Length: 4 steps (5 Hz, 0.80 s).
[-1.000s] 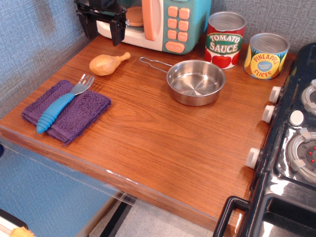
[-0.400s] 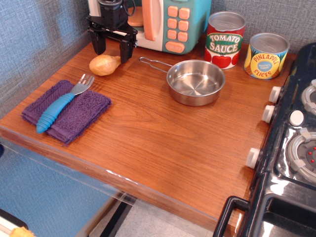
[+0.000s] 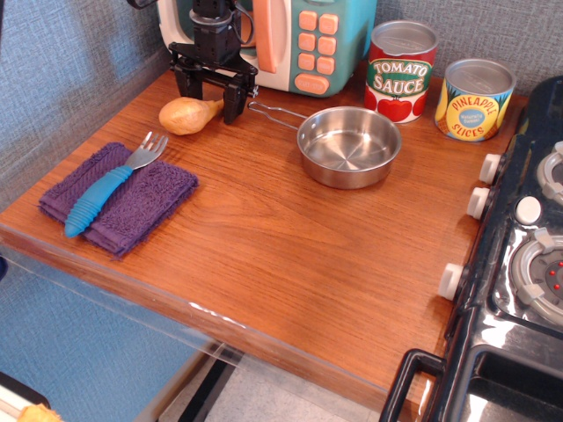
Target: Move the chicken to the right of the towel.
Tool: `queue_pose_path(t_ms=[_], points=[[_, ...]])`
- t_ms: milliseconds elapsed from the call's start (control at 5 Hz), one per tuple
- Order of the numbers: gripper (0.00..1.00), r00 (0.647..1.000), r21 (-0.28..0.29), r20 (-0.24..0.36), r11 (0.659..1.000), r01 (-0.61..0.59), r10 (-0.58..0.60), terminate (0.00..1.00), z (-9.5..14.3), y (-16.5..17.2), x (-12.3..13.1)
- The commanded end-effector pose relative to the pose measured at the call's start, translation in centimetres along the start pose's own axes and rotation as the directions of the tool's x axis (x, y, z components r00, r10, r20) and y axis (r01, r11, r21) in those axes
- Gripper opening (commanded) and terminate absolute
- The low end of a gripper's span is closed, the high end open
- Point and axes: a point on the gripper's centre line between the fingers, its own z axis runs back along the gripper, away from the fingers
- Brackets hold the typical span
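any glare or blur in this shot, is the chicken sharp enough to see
In the observation.image view the chicken is sharp, with a small soft highlight on its bulbous end; the pan carries bright reflections inside; a streak of glare lies on the table's front edge; the gripper is dark but in focus, with no motion blur; light is even and shadows are soft.

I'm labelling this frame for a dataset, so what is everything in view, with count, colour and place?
chicken: 1, golden-tan, far left of counter, behind the towel
towel: 1, dark purple, front left
fork: 1, blue handle, lying on the towel
pan: 1, silver, centre back
tomato sauce can: 1, red, back
pineapple can: 1, yellow and blue, back right
toy microwave: 1, teal, back
stove: 1, black, right edge
counter: 1, brown wood
gripper: 1, black, open, over the chicken's narrow end
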Motion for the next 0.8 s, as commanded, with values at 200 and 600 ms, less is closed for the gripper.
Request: queue_pose_path(t_ms=[200,600], points=[[0.00,0.999,0.003,0.022,1.000,-0.025,0.024,0.00,0.9,1.0,-0.2],[0.00,0.986,-0.030,0.143,0.996,-0.085,0.089,0.00,6.3,3.9,-0.6]])
